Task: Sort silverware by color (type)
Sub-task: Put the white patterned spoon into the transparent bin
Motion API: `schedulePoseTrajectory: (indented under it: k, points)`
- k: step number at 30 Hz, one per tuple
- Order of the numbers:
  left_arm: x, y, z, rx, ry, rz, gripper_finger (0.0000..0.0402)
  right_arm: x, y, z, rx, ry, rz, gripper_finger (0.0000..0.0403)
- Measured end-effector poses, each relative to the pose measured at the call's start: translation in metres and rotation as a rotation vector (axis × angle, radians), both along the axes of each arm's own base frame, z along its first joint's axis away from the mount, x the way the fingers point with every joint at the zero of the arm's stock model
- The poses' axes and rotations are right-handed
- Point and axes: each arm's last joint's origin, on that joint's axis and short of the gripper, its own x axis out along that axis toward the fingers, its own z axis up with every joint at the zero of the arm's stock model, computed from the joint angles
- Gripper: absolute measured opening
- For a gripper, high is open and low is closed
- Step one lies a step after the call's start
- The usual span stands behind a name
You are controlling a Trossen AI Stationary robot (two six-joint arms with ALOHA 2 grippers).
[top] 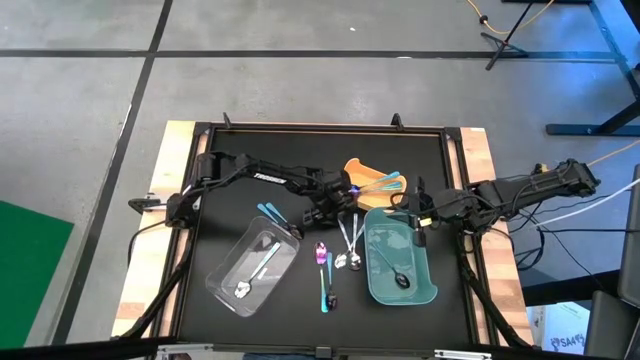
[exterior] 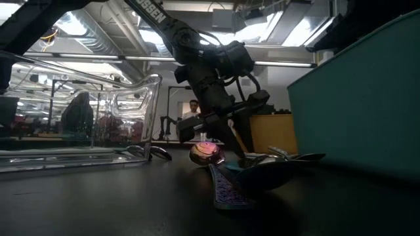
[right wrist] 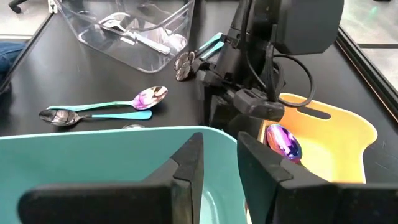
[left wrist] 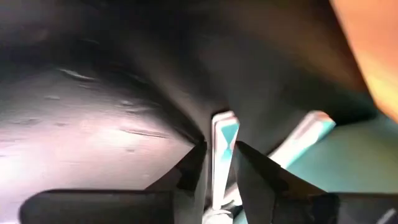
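Note:
My left gripper (top: 333, 208) is down at the table between the clear tray (top: 225, 270) and the yellow tray (top: 358, 170), shut on a thin pale teal utensil handle (left wrist: 222, 134). My right gripper (top: 416, 232) hovers open and holding nothing over the teal tray's far rim (right wrist: 93, 143). An iridescent spoon (top: 321, 252) and two silver spoons (top: 347, 258) lie flat on the table between the trays. A dark spoon (top: 400, 279) lies in the teal tray, a silver one (top: 243, 290) in the clear tray, and an iridescent one (right wrist: 283, 142) in the yellow tray. My left gripper (left wrist: 219, 152) has the handle pinched between its two fingers (left wrist: 193, 168), which stand on either side of it and point down at the table. The handle's free end (left wrist: 224, 119) sticks out past the fingertips. I cannot tell whether the utensil is lifted or rests on the table.
Two teal-handled utensils (top: 270, 212) lie beside the clear tray's far corner. A second pale handle (left wrist: 311, 124) lies close to the held one. The black mat ends at wooden table edges (top: 160, 200) on the left and right. A person stands far back in the room (exterior: 192, 108).

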Motion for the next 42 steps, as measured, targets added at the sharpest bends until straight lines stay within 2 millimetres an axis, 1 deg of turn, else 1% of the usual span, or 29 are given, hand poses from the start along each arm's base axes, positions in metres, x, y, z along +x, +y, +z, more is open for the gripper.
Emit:
schedulePoseTrajectory:
  k: [4,8,26,34,42]
  points:
    - [-0.004,0.002,-0.002,-0.020,0.044,-0.002,0.0060,0.000,0.000,0.000,0.001,0.000,0.000,0.0085]
    - [-0.004,0.002,-0.002,-0.022,0.046,-0.006,0.0054,0.000,0.000,0.000,0.001,0.000,0.000,0.0085]
    - [-0.004,-0.004,-0.002,0.053,0.029,-0.073,0.0052,0.000,0.000,0.000,0.002,0.000,-0.001,0.0085]
    - [-0.003,-0.008,-0.001,0.090,0.023,-0.094,0.0022,0.000,0.000,0.000,0.002,0.000,-0.001,0.0086]
    - [-0.003,-0.008,-0.001,0.103,0.015,-0.110,0.0022,0.000,0.000,0.000,0.002,-0.001,-0.001,0.0086]
